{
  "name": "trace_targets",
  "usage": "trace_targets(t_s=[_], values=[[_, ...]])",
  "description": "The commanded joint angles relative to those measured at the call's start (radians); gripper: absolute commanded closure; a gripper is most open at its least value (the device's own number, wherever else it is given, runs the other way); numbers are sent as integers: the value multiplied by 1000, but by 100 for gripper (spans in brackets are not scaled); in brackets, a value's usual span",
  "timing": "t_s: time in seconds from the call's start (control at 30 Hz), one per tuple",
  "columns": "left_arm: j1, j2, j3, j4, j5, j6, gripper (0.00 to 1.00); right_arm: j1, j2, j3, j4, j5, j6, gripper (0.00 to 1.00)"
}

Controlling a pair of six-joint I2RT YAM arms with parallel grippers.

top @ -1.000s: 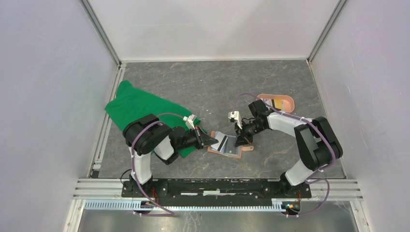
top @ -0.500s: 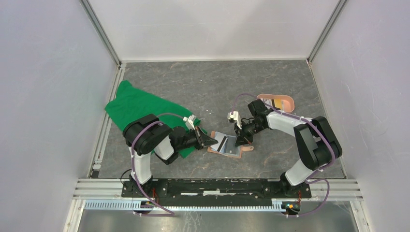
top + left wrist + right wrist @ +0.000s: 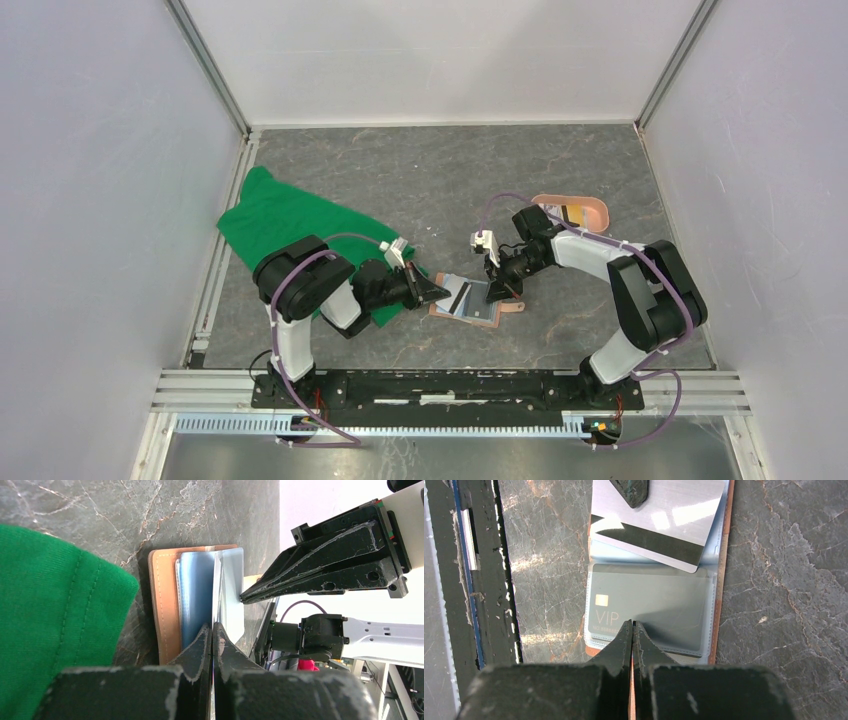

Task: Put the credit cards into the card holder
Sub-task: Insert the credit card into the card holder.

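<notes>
left gripper [image 3: 441, 293] pinches the silver card [image 3: 664, 515] over the open card holder [image 3: 484, 320], at 6 o'clock from the table [image 3: 400, 180] centre. right gripper [image 3: 632, 625], closed and empty, points at the pocketed vip card [image 3: 649, 610].

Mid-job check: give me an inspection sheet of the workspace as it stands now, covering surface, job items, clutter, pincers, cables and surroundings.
Surface: grey marbled table.
Job's things: card holder lies open; VIP card sits in a clear pocket; silver card, stripe up, lies partly over the upper pocket; a striped card lies in the tray.
Clutter: green cloth left of the holder; salmon tray to the far right.
Pincers: left pincer shut on the silver card; right pincer shut, tip on the VIP pocket.
Cables: purple cables loop along both arms.
Surroundings: white walls, aluminium frame.
</notes>
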Motion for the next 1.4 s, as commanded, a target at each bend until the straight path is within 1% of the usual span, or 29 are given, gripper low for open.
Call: trace_targets(t_s=[0.0, 0.57, 0.83, 1.0, 1.17, 1.37], values=[[-5, -29, 18, -37, -13, 74, 98, 5, 20, 13, -23, 59, -28, 100], [-45, -50, 50, -119, -33, 88, 98, 7, 13, 13, -26, 59, -30, 100], [-74, -51, 58, -127, -56, 36, 98, 6, 11, 14, -27, 56, -31, 100], [-103, -52, 61, -126, -112, 7, 98, 8, 10, 14, -27, 56, -31, 100], [-135, -56, 49, -118, -204, -9, 98, 9, 9, 13, -27, 56, -31, 100], [-141, -65, 21, -74, -284, -19, 98, 9, 9, 13, -26, 54, -31, 100]])
